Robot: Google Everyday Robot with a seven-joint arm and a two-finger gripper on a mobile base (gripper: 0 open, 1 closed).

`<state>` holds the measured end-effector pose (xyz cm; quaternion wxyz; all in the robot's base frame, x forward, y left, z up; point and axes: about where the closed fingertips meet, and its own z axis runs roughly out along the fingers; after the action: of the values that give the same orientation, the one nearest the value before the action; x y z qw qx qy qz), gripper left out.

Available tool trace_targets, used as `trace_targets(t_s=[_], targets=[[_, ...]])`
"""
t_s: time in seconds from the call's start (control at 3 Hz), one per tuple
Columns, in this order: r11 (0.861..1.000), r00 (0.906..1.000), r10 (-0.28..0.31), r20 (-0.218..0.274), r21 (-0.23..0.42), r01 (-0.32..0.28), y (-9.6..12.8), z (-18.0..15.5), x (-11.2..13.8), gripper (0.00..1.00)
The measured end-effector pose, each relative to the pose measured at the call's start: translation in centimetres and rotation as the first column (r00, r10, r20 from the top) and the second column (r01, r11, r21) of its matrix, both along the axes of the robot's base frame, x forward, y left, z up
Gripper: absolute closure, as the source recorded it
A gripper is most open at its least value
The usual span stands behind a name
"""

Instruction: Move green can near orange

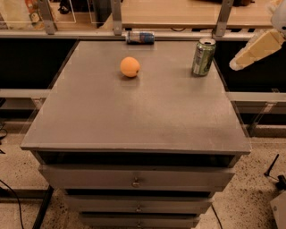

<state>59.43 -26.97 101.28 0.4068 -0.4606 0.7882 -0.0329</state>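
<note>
A: How far along is it?

B: Barely begun, I judge; beyond the right edge of the grey cabinet top (134, 116) hangs the gripper (239, 61), spread or pressed together I cannot tell; the green can (203, 57) stands upright at the back right, untouched; the orange (130, 67) sits well apart, leftward.

A: What's left?

B: Grasping; carrying; setting down.

It looks like a lab or workshop: a grey drawer cabinet (134, 116) on a speckled floor (13, 170), loose cables (18, 201), and wooden benches (178, 13) with metal posts (117, 18). The gripper (237, 62) hangs beyond the cabinet's right rear edge.
</note>
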Motion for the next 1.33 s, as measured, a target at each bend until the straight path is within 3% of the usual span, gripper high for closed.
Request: trace_targets(t_s=[0.33,0.67,1.33], targets=[[0.999,0.9999,-0.013,0.005,0.046,0.013,0.7,-1.2,1.6,0.0],[0.988,0.9953,-0.096,0.012,0.119,0.094,0.3,-3.0,3.2,0.0],[0.985,0.9931,-0.112,0.036,0.135,0.106,0.4,-2.6,3.9,0.0]])
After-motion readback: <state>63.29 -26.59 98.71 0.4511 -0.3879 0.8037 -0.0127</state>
